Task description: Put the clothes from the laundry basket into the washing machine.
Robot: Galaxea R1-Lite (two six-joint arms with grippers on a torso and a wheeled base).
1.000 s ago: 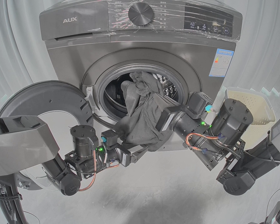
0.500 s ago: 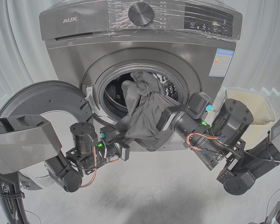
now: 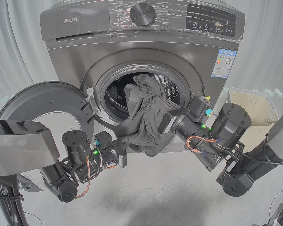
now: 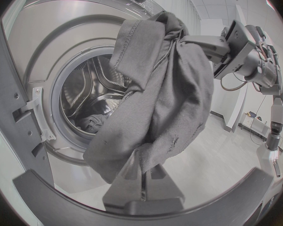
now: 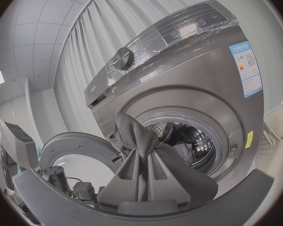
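We pinch the dark grey fabric garment point(image 3: 144, 110) with right tool point(image 5: 143, 154) and left tool point(image 4: 143, 160); the round steel drum mouth point(image 3: 116, 98) lies at 12 o'clock.

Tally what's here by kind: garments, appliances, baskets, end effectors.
Dark grey garments: 2 (held garment, garment in the drum)
Washing machine: 1
Laundry basket: 1
End effectors: 2 (left end effector, right end effector)
Total: 6

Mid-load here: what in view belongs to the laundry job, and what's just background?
Job: dark grey garment, held by right gripper and left gripper; washing machine with its open door; clothes in the drum; laundry basket.
Background: curtain; floor.
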